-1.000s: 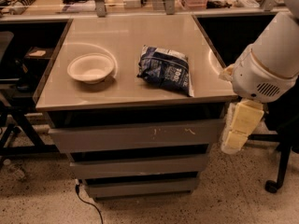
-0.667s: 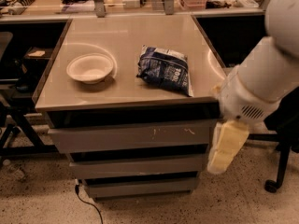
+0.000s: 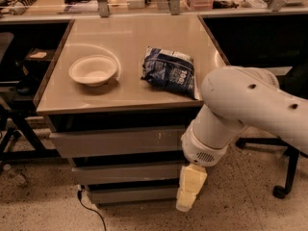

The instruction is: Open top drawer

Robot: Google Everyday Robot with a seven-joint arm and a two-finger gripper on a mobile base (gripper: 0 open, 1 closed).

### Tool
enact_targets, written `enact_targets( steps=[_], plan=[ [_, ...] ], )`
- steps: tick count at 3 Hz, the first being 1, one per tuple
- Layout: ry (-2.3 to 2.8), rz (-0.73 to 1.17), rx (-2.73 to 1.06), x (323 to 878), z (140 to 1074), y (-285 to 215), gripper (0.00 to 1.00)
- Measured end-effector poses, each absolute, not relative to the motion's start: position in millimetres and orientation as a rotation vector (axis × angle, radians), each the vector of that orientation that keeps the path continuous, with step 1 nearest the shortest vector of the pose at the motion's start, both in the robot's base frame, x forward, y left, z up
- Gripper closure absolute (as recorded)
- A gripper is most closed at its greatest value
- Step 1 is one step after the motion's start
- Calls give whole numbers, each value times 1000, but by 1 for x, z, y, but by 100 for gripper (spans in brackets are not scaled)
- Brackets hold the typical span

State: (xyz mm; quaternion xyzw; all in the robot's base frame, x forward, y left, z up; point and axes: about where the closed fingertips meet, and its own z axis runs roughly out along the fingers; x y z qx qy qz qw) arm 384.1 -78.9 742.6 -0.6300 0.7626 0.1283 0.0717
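Gripper (image 3: 191,192) hangs low beside lower drawers (image 3: 127,173), open-or-closed can't tell. Risk: catches wrong front, not top drawer (image 3: 115,141).

I read no text: white print on the blue bag (image 3: 169,72), frame centre, is illegible. The gripper (image 3: 186,203) hangs lower centre.

The tabletop (image 3: 130,42) carries a white bowl (image 3: 94,70) and blue bag (image 3: 169,72); the gripper (image 3: 186,201) hangs below its front edge.

Gripper (image 3: 185,203) below top drawer (image 3: 115,142); drawer shut
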Motion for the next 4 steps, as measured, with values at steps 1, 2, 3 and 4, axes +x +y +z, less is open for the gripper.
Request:
enact_targets(
  steps=[1, 2, 3, 4],
  plan=[
    [2297, 392, -1896, 385, 739, -78, 0],
    [2294, 369, -1864, 392, 730, -73, 0],
    [2283, 303, -1821, 425, 724, -64, 0],
    [2276, 246, -1799, 451, 724, -61, 0]
  ],
)
